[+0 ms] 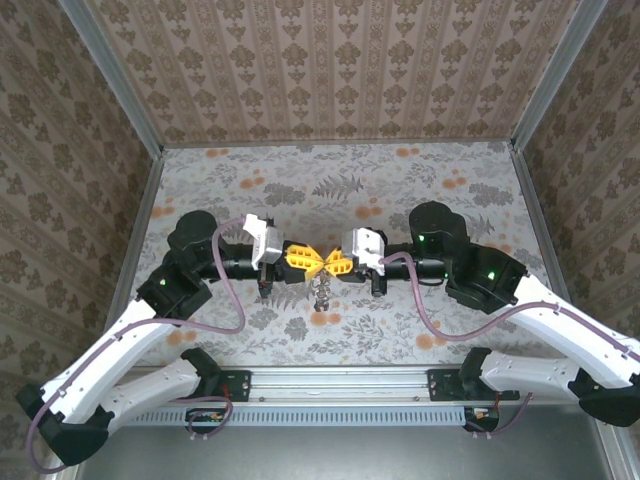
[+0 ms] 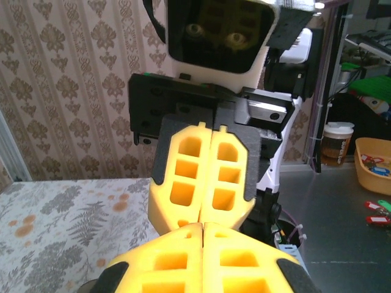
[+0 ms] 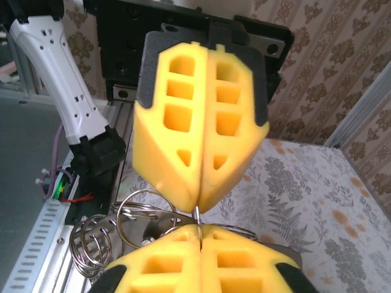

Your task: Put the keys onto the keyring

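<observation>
Fingers [image 3: 174, 134] of your left gripper [image 1: 313, 262] are pressed shut, and so are those of your right gripper [image 1: 336, 265]. The two pairs meet tip to tip at the middle of the top view. In the right wrist view a thin sliver of metal runs from one closed seam straight into the other, so both appear to pinch the keyring [image 1: 322, 290]. The rest of it hangs just below the tips, over the floral table cover [image 1: 420, 200].

Judge it as light, hard and slick: thin sprung steel wire, with loose loops [image 3: 91, 243] bunched at the lower left of the right wrist view. Expect them to swing and twist with any wrist turn, and the smooth wire to slide between the pads. Grip the wire itself, close to the tips, never the dangling loops. You cannot tell whether there are any keys among the rings in that bunch.
</observation>
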Available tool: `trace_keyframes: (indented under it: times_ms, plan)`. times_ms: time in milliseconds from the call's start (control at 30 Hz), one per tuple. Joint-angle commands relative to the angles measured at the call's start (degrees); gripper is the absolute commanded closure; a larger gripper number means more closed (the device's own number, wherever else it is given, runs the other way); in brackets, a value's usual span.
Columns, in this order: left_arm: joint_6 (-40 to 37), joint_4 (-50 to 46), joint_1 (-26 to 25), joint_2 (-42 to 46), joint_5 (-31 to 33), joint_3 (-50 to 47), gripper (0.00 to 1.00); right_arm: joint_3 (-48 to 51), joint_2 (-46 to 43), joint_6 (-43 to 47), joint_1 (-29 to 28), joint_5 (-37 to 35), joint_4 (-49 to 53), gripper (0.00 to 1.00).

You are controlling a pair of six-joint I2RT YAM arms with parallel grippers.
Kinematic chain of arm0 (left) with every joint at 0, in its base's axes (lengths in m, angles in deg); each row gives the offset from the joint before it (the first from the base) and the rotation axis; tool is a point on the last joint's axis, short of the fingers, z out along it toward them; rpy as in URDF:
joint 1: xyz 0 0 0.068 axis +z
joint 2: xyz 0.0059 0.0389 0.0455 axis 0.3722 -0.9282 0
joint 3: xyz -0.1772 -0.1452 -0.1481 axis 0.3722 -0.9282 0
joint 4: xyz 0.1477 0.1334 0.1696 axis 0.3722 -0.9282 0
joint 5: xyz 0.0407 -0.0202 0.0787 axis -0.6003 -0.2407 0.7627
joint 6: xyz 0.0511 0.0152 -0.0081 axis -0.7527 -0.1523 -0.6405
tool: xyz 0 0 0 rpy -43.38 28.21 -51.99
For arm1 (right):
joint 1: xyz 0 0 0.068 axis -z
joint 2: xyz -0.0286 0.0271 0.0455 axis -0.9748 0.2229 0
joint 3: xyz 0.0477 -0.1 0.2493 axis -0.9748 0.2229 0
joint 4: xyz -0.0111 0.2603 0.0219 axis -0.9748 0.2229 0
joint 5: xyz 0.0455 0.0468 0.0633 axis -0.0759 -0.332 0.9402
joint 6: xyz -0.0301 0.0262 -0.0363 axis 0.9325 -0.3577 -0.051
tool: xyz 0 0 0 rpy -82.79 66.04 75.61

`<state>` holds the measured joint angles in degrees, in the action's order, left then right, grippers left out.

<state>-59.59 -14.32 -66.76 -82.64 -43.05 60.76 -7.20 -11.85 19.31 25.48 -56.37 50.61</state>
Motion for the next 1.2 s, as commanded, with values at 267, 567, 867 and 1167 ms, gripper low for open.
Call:
trace_keyframes:
  times_ms: [267,567,867,1167]
  plan:
    - [-12.8,-23.6,-2.1,-1.9,13.8,11.2,0.92,-2.9,0.7,2.5,1.2,-7.9,4.3,1.0]
    - [-22.0,-39.2,-6.2,-7.3,28.3,20.4,0.74,-7.9,5.4,4.7,0.6,-12.4,12.0,1.0]
    - [-23.4,-38.5,-8.1,-9.7,30.3,19.0,0.73,-9.3,7.3,5.2,0.1,-7.8,13.5,1.0]
    - [-23.4,-37.2,-8.2,-11.1,29.7,17.8,0.77,-9.1,7.8,5.7,0.0,-4.0,13.4,1.0]
